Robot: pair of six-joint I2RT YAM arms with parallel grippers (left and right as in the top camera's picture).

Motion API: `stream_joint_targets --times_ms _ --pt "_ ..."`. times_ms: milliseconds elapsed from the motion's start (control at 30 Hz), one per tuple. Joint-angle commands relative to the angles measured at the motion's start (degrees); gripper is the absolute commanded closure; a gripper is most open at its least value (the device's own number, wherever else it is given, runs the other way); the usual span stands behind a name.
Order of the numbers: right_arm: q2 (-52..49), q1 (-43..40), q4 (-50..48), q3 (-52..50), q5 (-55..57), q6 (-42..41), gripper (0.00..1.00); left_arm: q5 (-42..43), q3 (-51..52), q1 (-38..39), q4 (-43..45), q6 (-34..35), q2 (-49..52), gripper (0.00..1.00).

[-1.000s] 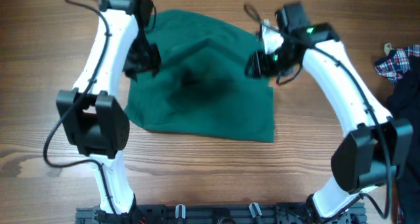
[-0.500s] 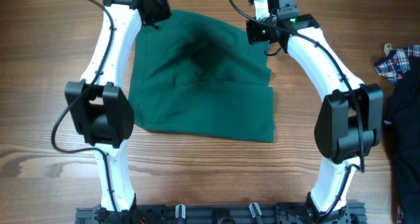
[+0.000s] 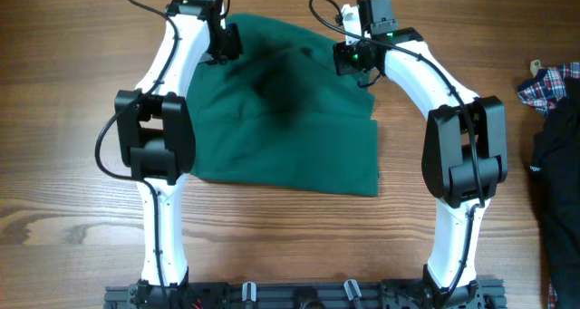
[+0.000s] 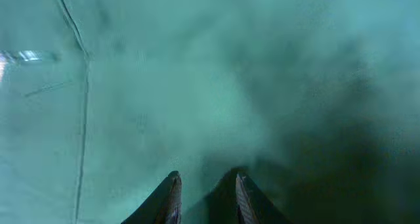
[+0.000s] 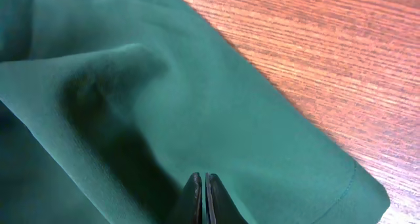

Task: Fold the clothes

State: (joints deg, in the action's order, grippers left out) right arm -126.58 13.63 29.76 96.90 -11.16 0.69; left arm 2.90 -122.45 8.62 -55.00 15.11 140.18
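Note:
A dark green cloth point(image 3: 281, 119) lies folded in a rough rectangle on the wooden table point(image 3: 82, 200). My left gripper point(image 3: 222, 44) hovers over its far left corner. In the left wrist view the left gripper point(image 4: 207, 184) has its fingertips a narrow gap apart above smooth green cloth point(image 4: 197, 86) with a seam, and nothing shows between them. My right gripper point(image 3: 347, 60) is over the far right corner. In the right wrist view the right gripper point(image 5: 203, 181) has its jaws pressed together just above the rumpled cloth point(image 5: 131, 119), near its hemmed edge, holding nothing visible.
A plaid shirt point(image 3: 548, 82) and a dark garment point(image 3: 557, 164) lie at the table's right edge. Bare wood point(image 5: 328, 66) runs beyond the cloth's far right edge. A black rail point(image 3: 299, 295) runs along the front between the arm bases.
Both arms have swung from the cloth's sides to its far corners. The right gripper has shut, and the left jaws have narrowed. The raised hump in the cloth is still there.

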Motion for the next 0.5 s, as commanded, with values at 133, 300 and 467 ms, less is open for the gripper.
stream_joint_targets --times_ms 133,300,467 --pt "-4.2 -2.0 -0.8 0.5 -1.5 -0.8 0.96 -5.2 -0.3 -0.2 -7.8 -1.2 3.0 0.78" --pt "-7.1 -2.1 -1.8 0.5 -1.7 -0.7 0.96 -5.2 -0.3 -0.1 -10.0 -1.2 3.0 0.78" --pt "-8.4 -6.2 -7.1 0.5 2.4 -0.3 0.96 -5.2 -0.3 -0.1 -12.2 -1.2 3.0 0.78"
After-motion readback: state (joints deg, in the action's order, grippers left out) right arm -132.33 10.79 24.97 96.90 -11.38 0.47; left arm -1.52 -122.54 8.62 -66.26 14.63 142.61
